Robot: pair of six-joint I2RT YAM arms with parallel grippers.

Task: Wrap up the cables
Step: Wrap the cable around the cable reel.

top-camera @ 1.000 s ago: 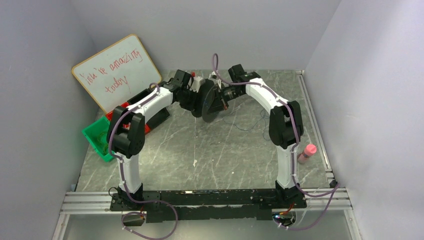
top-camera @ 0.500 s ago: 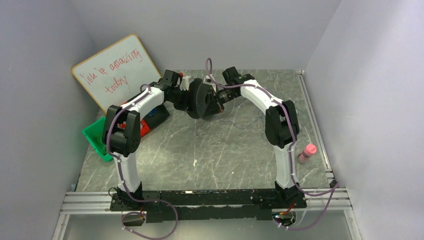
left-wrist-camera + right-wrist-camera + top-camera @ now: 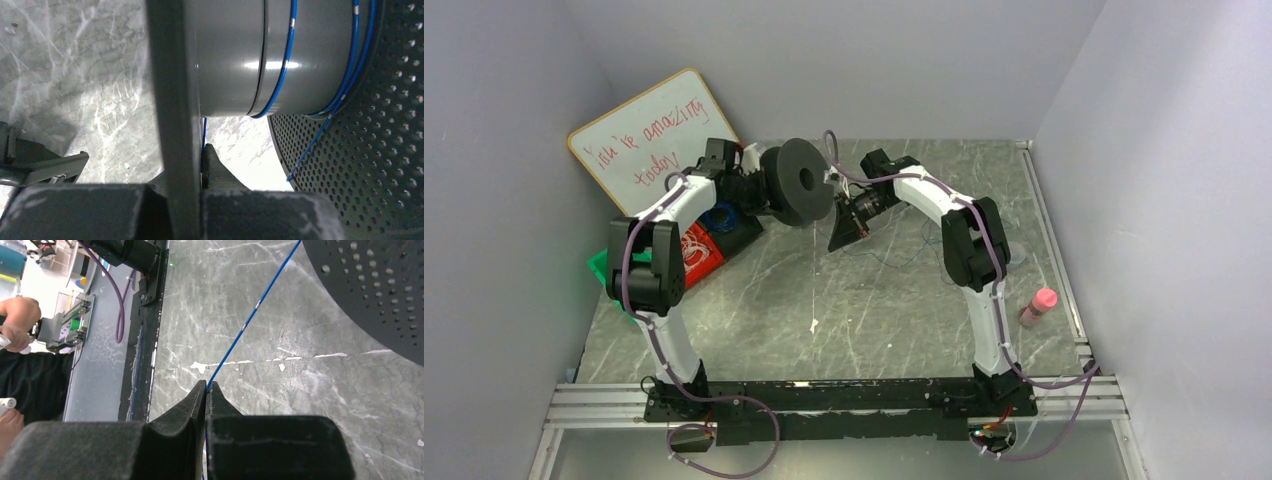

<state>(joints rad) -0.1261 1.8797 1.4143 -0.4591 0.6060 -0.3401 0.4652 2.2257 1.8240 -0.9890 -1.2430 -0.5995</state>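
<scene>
A black spool (image 3: 796,182) with perforated flanges hangs above the back of the table. My left gripper (image 3: 757,190) is shut on one flange (image 3: 172,90). In the left wrist view, thin blue cable (image 3: 289,55) runs in a few turns round the grey hub (image 3: 235,50), and the other flange (image 3: 360,150) stands at the right. My right gripper (image 3: 848,226) sits just right of the spool, shut on the blue cable (image 3: 250,317), which runs taut from its fingertips (image 3: 212,390) towards the flange (image 3: 380,285). Loose cable (image 3: 914,252) straggles on the table to the right.
A whiteboard (image 3: 659,140) leans at the back left. A green bin (image 3: 612,272) and a red item (image 3: 694,250) lie under the left arm. A pink bottle (image 3: 1037,305) stands at the right edge. A metal rail (image 3: 844,398) runs along the near edge.
My left arm has swung left and lifted the spool, turning it so its flat flange faces the camera. My right gripper has dropped lower, keeping hold of the cable.
</scene>
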